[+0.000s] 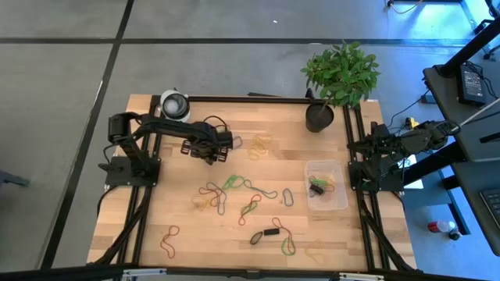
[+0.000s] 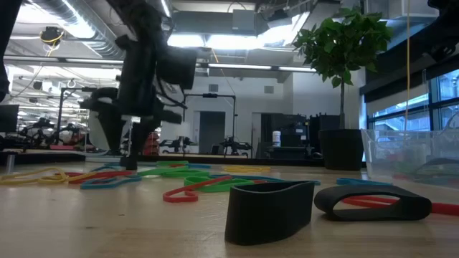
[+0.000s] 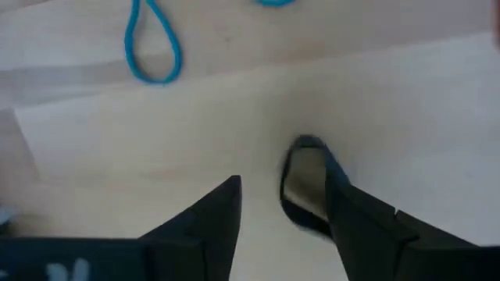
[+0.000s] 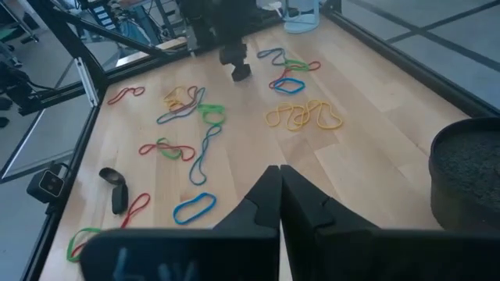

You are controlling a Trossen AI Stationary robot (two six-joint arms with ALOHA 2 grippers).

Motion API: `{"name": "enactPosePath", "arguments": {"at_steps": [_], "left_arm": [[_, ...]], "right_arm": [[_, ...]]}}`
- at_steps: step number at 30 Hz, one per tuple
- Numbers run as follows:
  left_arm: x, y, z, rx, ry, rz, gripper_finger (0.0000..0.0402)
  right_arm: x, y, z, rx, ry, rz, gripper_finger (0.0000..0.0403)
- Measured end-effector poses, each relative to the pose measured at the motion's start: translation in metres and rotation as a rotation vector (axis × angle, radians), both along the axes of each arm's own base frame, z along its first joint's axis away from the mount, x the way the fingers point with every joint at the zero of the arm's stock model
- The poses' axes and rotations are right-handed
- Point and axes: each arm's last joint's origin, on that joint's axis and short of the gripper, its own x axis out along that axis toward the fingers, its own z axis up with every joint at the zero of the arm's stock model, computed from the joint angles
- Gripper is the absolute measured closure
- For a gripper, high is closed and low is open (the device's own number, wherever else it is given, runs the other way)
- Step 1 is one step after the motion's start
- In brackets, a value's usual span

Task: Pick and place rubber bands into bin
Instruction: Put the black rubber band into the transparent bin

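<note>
While the right gripper (image 4: 279,195) waits with jaws together at the table's right edge, the left gripper (image 1: 216,153) hangs low over the far-left boards, jaws apart. A dark band (image 3: 306,183) lies between its fingers (image 3: 223,211). The bin (image 1: 341,197) sits at the right.

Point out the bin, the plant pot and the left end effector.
bin (image 1: 341,201): high view, bare floor by its right wall.
plant pot (image 1: 319,117): high view, the dark pot's top.
left end effector (image 1: 224,144): high view, between its fingertips, open above the table.
</note>
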Motion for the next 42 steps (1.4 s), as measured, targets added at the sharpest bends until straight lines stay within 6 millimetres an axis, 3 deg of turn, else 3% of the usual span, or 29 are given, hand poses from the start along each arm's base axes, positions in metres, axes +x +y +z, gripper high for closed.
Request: {"name": "enactPosePath", "arguments": {"at_steps": [4,10,12,16,21,29,36,42], "left_arm": [[-0.006,0.008,-0.015,-0.025,-0.049,0.034,0.025],[-0.006,0.007,-0.02,-0.038,-0.096,-0.037,0.0376],[0.0,0.004,-0.016,-0.032,-0.119,-0.072,0.0392],[0.03,-0.007,0.014,0.01,-0.303,-0.155,0.0398],[0.082,-0.024,0.066,0.243,-0.605,-0.343,0.0398],[0.156,-0.05,0.128,0.419,-0.758,-0.561,0.0399],[0.23,-0.065,0.138,0.515,-0.841,-0.709,0.0399],[0.281,-0.069,0.111,0.578,-0.96,-0.822,0.0399]], "right_arm": [[0.0,0.0,0.0,0.001,0.0,-0.001,0.0397],[0.0,0.0,0.0,0.0,0.001,-0.001,0.0397],[0.0,0.0,0.0,-0.001,0.001,-0.001,0.0397],[0.0,0.0,0.0,-0.002,0.001,0.0,0.0397],[0.0,0.0,0.0,-0.003,0.002,0.0,0.0397],[0.0,0.0,0.0,-0.003,0.001,-0.002,0.0397],[0.0,0.0,0.0,-0.003,0.001,-0.001,0.0397],[0.0,0.0,0.0,-0.003,0.001,-0.001,0.0397]]}}
